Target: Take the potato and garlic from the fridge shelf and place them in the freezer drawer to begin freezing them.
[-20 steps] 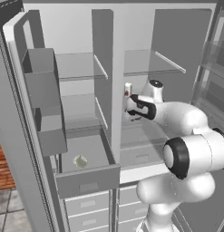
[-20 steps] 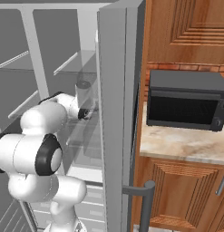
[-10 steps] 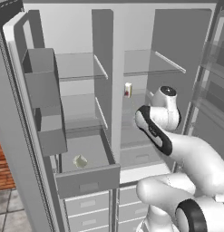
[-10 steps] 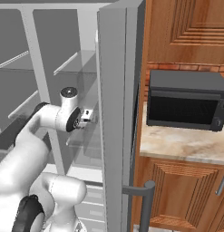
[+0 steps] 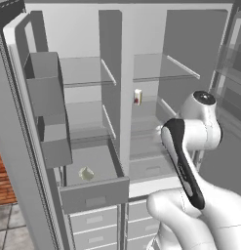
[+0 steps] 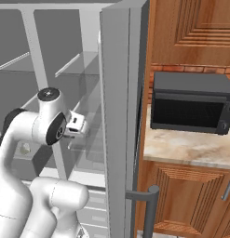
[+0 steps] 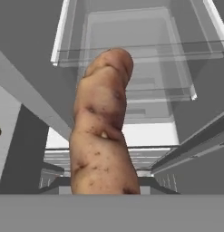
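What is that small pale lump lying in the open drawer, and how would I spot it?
Find the open fridge's left half and look below its shelves to the pulled-out freezer drawer. On its floor lies the garlic, a knobbly off-white, greenish bulb, unlike the upright white carton with a red mark on a shelf.

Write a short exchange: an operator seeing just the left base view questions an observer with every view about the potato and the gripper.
Operator: My view is blocked. Is the potato held?
Observer: Yes. The hand view has it close up, rising from the shut gripper.
Operator: What stands right of the fridge?
Observer: A black microwave on a stone counter, in the right base view.
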You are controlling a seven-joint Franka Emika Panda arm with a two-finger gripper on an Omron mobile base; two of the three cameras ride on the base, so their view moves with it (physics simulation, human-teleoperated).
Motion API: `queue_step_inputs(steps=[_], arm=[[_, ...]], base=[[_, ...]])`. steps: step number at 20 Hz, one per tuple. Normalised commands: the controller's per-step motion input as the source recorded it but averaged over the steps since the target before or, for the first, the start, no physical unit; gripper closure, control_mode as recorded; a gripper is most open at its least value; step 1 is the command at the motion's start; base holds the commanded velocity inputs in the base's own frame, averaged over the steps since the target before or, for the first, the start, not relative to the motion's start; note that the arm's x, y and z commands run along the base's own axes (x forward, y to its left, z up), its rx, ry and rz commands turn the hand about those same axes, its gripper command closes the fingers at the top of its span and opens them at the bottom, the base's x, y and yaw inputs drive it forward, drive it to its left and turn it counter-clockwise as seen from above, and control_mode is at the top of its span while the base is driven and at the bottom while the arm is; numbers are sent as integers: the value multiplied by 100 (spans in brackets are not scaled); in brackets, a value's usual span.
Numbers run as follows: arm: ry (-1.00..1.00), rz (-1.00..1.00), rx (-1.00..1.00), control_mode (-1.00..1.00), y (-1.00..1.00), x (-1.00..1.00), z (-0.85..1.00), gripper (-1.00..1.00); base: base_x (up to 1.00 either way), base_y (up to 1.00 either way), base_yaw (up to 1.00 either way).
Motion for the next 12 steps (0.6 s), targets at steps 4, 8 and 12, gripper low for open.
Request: queue_step_inputs(steps=[4, 8, 12], arm=[[3, 7, 1, -100, 17, -76, 68, 100], [7, 15, 0, -100, 49, -47, 55, 100], [4, 16, 0, -100, 76, -18, 22, 100]], base=[[0, 0, 0], [0, 0, 0], [0, 0, 0]])
